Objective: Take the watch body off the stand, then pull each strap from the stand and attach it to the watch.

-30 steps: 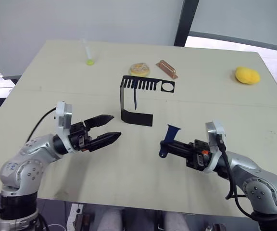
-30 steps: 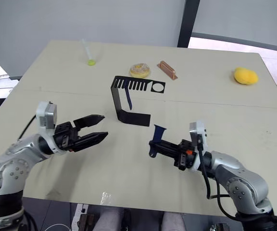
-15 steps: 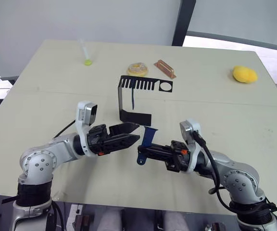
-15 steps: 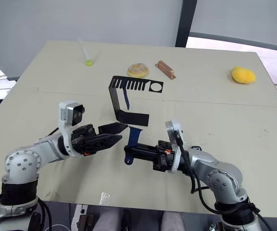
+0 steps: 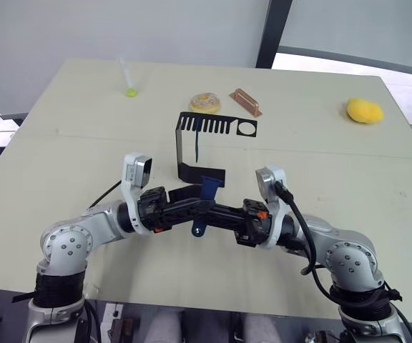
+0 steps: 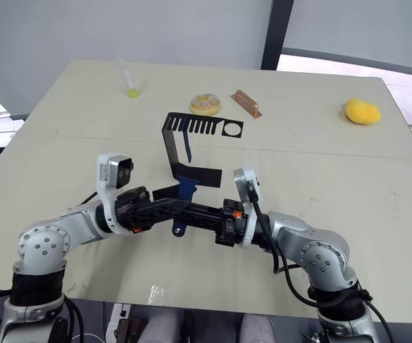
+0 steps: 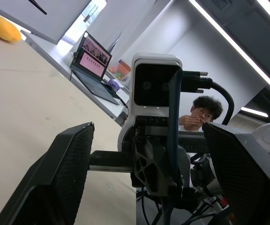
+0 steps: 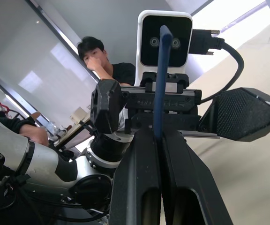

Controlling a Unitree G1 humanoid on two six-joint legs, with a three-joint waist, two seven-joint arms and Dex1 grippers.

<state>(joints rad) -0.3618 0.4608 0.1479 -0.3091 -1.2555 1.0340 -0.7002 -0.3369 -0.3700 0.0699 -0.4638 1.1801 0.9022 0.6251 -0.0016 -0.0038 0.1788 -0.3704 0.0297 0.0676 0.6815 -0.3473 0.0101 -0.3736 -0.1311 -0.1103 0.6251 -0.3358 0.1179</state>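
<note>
I see both hands meeting well above the surface [image 5: 63, 128], just at 6 o'clock of the stand [image 5: 192, 146]. My right hand [image 5: 207, 209] has its two fingers pressed together on one blue strap [image 5: 204, 191], which stands up between the fingertips with its lower end poking out beneath; the right wrist view shows that strap [image 8: 159, 79] rising straight out of the closed fingers [image 8: 142, 187]. My left hand [image 5: 195, 202] faces it tip to tip, fingers apart, and in the left wrist view its two pads [image 7: 64, 173] sit wide on either side of the right hand and the strap [image 7: 173, 131]. I cannot tell whether the left fingers touch the strap. I count two straps: the one I hold, and a second strap [image 5: 195, 146] hanging down from the comb plate of the stand. The stand is upright on its foot near the middle of the surface. I cannot make out the watch body in these views. Elsewhere I count one doughnut [image 5: 204, 102] and one copper block [image 5: 245, 102] side by side at 12 o'clock of the stand, one green-tipped syringe [image 5: 128, 78] at 11 o'clock, and one yellow sponge [image 5: 365, 111] far off at 2 o'clock. A different person [image 8: 100, 58] shows in each of the wrist views, a hand up to the face.
</note>
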